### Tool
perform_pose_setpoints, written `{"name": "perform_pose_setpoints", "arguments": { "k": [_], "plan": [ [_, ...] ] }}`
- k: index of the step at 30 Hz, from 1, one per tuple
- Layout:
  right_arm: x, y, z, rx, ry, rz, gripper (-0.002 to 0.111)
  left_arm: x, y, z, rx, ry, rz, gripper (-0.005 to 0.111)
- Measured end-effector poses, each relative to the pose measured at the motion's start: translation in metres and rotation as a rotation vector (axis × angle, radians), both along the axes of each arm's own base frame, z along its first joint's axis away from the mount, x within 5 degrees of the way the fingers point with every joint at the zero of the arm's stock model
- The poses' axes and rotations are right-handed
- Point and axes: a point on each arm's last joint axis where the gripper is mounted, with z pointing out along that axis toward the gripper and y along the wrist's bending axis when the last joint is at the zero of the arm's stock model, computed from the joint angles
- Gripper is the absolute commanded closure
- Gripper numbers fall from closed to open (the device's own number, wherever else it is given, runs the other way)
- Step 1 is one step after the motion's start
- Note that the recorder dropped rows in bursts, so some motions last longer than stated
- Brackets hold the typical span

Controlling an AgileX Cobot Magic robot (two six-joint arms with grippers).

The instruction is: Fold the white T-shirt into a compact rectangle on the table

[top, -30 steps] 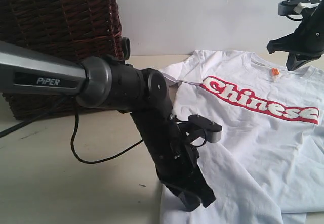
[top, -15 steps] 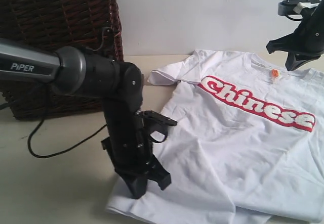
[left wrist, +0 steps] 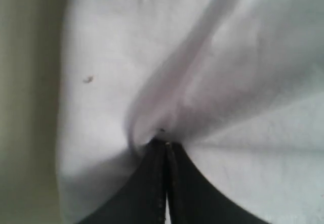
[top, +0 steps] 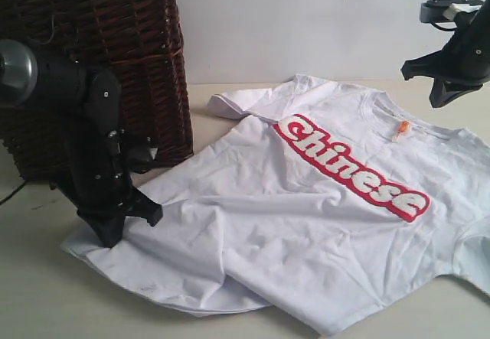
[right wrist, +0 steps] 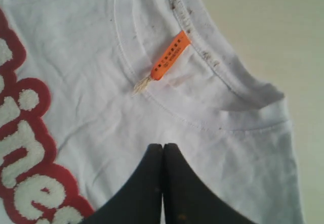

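Note:
The white T-shirt (top: 306,216) lies front up and creased on the table (top: 46,293), with the red-outlined lettering (top: 352,169) across its chest and an orange tag (top: 401,130) at the collar. My left gripper (top: 115,230) stands at the shirt's lower left corner. It is shut on a pinched ridge of white cloth (left wrist: 167,107), which rises from the tips of the left gripper (left wrist: 164,143). My right gripper (top: 445,94) hangs above the collar, off the cloth. In the right wrist view the right gripper (right wrist: 163,146) is shut with nothing in it, just below the orange tag (right wrist: 171,54).
A dark brown wicker basket (top: 99,56) with a lace rim stands at the back left, close behind the left arm. A pale wall runs behind the table. Bare tabletop (right wrist: 283,27) shows beyond the collar and along the front left.
My left gripper has dragged the shirt's lower corner far to the left, and the whole shirt has slid and spread leftward with it. The right gripper has stayed in place.

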Motion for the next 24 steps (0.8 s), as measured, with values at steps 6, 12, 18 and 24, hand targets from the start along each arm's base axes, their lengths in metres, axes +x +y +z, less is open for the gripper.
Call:
{"name": "perform_pose_setpoints", "arguments": {
  "k": [6, 12, 18, 24],
  "plan": [
    [0.000, 0.001, 0.000, 0.007, -0.001, -0.002, 0.108, -0.040, -0.069, 0.060, -0.264, -0.169, -0.262, 0.107],
    [0.001, 0.001, -0.003, 0.014, 0.004, 0.006, 0.108, -0.117, -0.135, 0.027, -0.353, -0.105, -0.509, 0.107],
    [0.002, 0.003, -0.008, 0.038, 0.011, 0.017, 0.108, -0.091, -0.129, -0.003, -0.320, -0.188, -0.386, 0.107],
    [0.003, 0.003, -0.008, 0.034, -0.002, 0.026, 0.108, -0.099, -0.116, -0.001, -0.266, -0.034, -0.383, 0.107]
  ]
}}
